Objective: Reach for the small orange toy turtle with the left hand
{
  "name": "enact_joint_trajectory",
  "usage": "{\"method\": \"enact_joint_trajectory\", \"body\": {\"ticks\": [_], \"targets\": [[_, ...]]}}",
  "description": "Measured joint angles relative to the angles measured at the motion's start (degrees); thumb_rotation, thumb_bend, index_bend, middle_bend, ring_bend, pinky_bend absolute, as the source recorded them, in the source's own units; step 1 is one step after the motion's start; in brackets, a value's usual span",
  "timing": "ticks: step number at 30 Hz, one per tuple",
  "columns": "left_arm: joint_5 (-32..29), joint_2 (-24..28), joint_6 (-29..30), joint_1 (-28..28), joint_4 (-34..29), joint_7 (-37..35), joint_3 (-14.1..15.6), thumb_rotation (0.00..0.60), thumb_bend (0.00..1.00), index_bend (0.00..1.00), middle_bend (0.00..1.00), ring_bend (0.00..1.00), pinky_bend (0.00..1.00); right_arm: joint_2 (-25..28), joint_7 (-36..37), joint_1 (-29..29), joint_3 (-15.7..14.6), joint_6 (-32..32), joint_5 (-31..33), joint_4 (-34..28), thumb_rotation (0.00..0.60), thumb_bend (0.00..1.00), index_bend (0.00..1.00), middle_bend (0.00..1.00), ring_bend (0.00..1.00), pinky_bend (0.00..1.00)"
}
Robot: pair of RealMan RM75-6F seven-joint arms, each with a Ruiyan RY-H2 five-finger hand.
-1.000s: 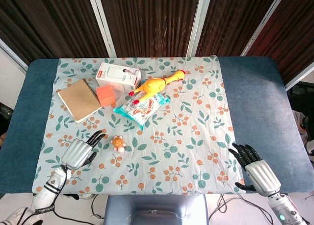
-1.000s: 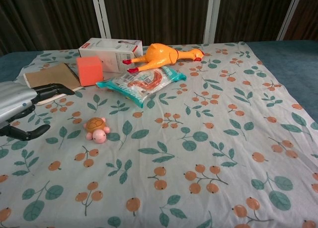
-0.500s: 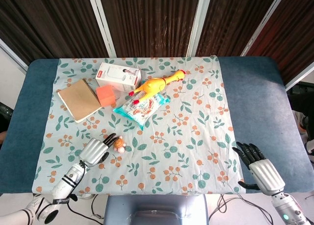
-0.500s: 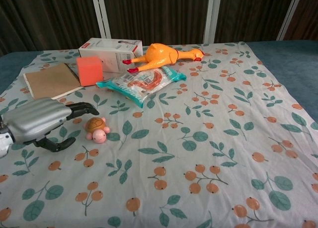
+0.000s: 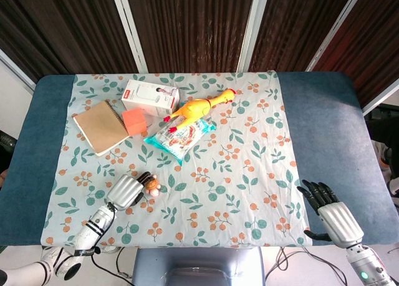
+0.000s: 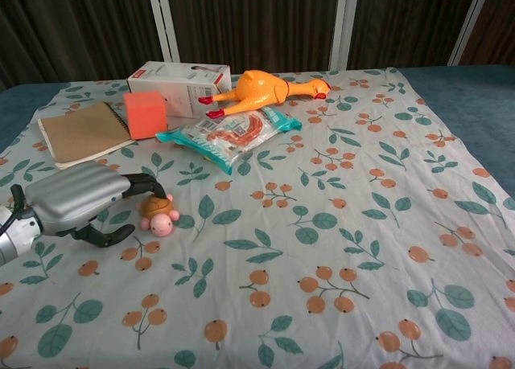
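Note:
The small orange toy turtle with a pink head lies on the floral cloth near the front left, also seen as the turtle in the head view. My left hand lies just left of it, open, its dark fingertips curving over the turtle's back, thumb below; whether they touch it is unclear. The same left hand shows in the head view beside the turtle. My right hand hovers open over the front right edge of the blue table, holding nothing.
Behind the turtle lie a snack packet, a yellow rubber chicken, an orange cube, a white box and a brown notebook. The floral cloth covers the table's middle.
My left hand has moved right and forward across the cloth, from well left of the turtle to right beside it, fingers now arching over its shell. The right hand has shifted slightly right.

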Motion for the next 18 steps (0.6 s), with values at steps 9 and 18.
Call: {"method": "enact_joint_trajectory", "body": {"ticks": [9,18], "targets": [[-0.8,-1.8,-1.1,-1.5,0.1,0.6,-0.2,0.6,0.44,0.31,0.29,0.96,1.0,0.5,0.7,-0.1,0.1,0.6,-0.1,-0.2,0.6,0.18,0.0,0.0,0.0,0.0],[-0.1,-4.6,1.8,-2.1,4.8,-0.5,0.1,0.6,0.46,0.74,0.81,0.97,1.0,1.0,1.6,-0.3,0.2,1.4,-0.3,0.0,0.6,0.18,0.0,0.0,0.0,0.0]]}}
